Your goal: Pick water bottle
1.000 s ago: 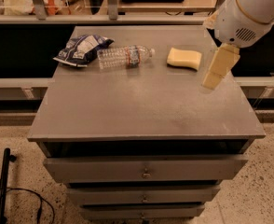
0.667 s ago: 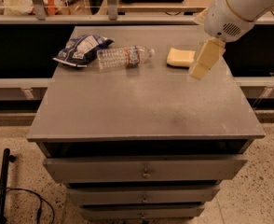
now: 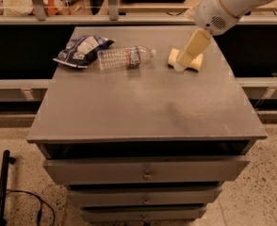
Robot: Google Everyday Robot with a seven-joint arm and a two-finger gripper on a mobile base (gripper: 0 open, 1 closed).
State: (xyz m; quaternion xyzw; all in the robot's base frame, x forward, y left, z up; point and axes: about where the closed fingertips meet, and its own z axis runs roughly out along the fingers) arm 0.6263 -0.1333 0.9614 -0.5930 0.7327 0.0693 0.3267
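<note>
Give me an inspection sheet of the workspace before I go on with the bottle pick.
Surface: grey cabinet top, with drawers below.
Job's things: water bottle lying on its side at the far left, cap pointing right.
Clutter: snack bag beside the bottle's base end; yellow sponge at the far right.
Grippers: gripper in front of the sponge, right of the bottle and apart from it.
Cables: black cable on the floor, lower left.
Surroundings: speckled floor.
</note>
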